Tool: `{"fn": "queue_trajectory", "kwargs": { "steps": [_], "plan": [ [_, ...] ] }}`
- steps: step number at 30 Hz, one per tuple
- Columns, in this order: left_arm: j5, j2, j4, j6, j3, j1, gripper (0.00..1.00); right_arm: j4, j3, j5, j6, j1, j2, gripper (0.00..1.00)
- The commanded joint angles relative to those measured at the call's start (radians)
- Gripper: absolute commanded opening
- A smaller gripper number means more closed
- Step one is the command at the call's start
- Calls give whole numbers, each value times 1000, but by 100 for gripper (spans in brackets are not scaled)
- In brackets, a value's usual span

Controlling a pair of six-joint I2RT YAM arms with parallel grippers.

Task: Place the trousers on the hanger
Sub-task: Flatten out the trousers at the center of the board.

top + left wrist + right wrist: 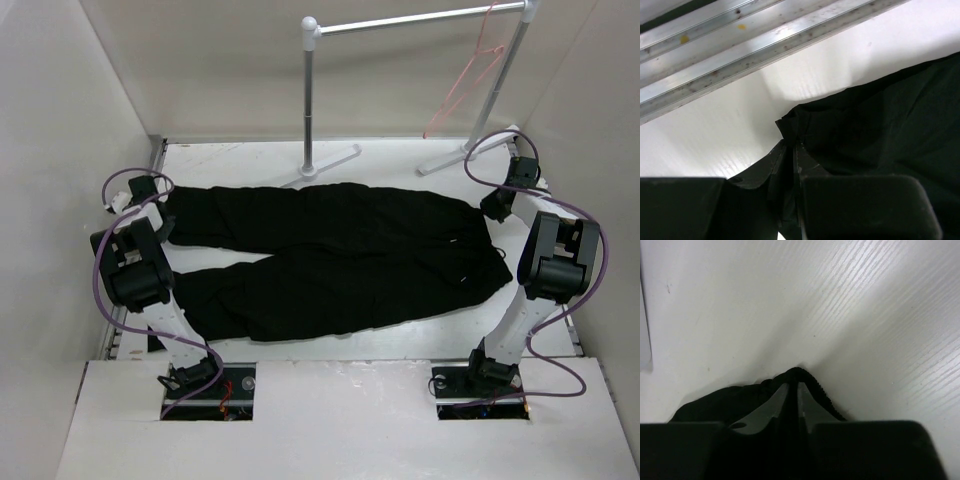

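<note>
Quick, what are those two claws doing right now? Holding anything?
Left gripper: closed, pinching a fold of the black trousers at the leg end.
Right gripper: closed, pinching the trousers at the gathered waist edge.

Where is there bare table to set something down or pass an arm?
Bare white table: the far-left strip between the black soft-fabric trousers and the feet of the grey metal clothes rack, and the strip along their near edge. Crowded: far right, under the pinkish-red wire hanger.
</note>
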Motion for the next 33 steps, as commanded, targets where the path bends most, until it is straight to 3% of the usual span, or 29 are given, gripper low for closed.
{"fn": "queue_trajectory", "kwargs": {
  "steps": [1, 11, 18, 22, 27, 30, 33],
  "plan": [
    [1, -58, 5, -41, -22, 10, 6, -4, 23, -15, 36, 7, -13, 10],
    [9, -130, -12, -58, -51, 22, 2, 43, -72, 63, 151, -134, -174, 1],
    [125, -110, -15, -120, -76, 90, 3, 47, -81, 60, 230, -190, -177, 0],
    [118, -92, -18, -123, -74, 86, 17, 48, -69, 63, 222, -185, -157, 1],
    [112, -142, -33, -132, -85, 80, 50, 54, -90, 65, 220, -165, -148, 2],
    [47, -234, -30, -118, -79, 62, 53, 59, -97, 63, 220, -157, -148, 2],
    [-28, -236, -24, -43, 21, -5, 52, 62, -97, 66, 213, -144, -148, 3]
  ]
}}
